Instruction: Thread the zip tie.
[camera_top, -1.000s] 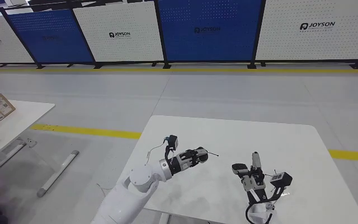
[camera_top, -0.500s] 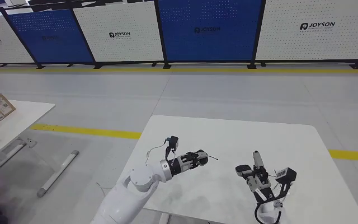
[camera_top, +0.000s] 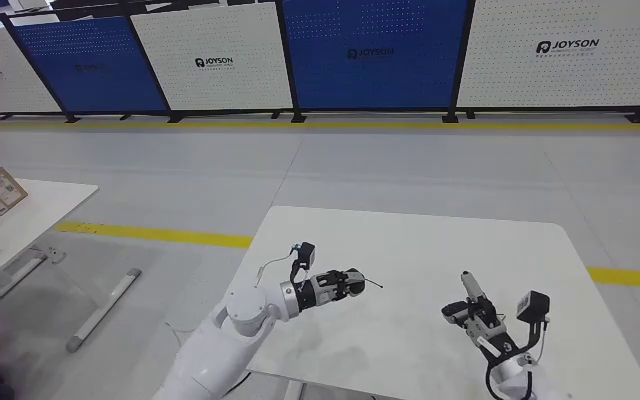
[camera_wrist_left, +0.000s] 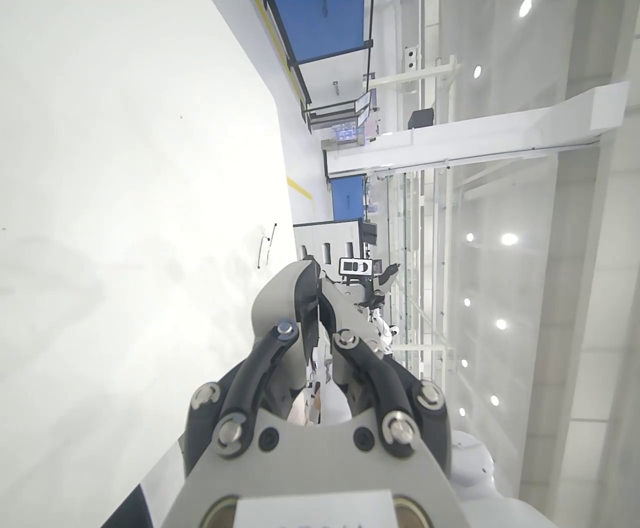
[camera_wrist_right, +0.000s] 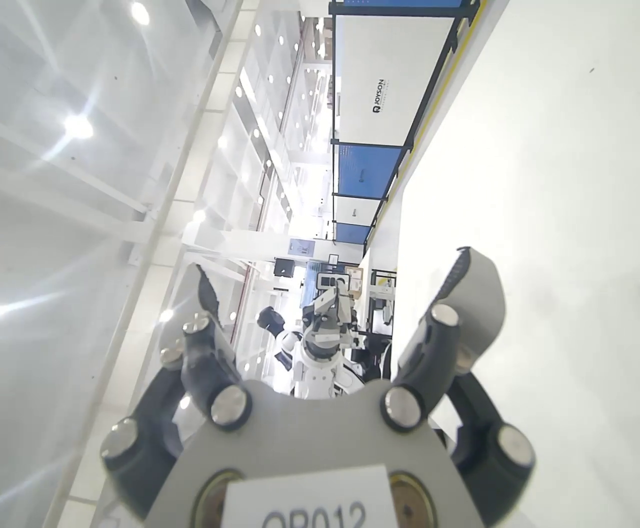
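- The left gripper (camera_top: 351, 283) is clenched on the zip tie (camera_top: 373, 286). In its own wrist view the two fingers (camera_wrist_left: 287, 300) meet with no gap between them.
- The right gripper (camera_top: 462, 298) is released. Its wrist view shows the fingers (camera_wrist_right: 470, 280) spread wide with nothing between them.
- Over the last second the right arm has drawn back toward the table's near right corner. The left gripper has eased slightly toward the near edge and the tie's free end has dipped with it, so the two grippers are now well apart where they were closer before.
- My reading is that the arms are separating rather than closing in. Threading needs both ends brought together, so the right gripper would have to return to the tie before that step can go on.
- The zip tie is a thin black strip sticking out straight from the left fingertips, pointing toward the right arm, with a small dark knob at its free end. No loop shows. The held end is hidden between the fingers, so which end is the head cannot be told.
- The tie hangs above the white table (camera_top: 420, 235), over its near left part, clear of both the left and near edges. Two faint dark lines beyond the fingertips in the left wrist view may be the tie and its shadow.
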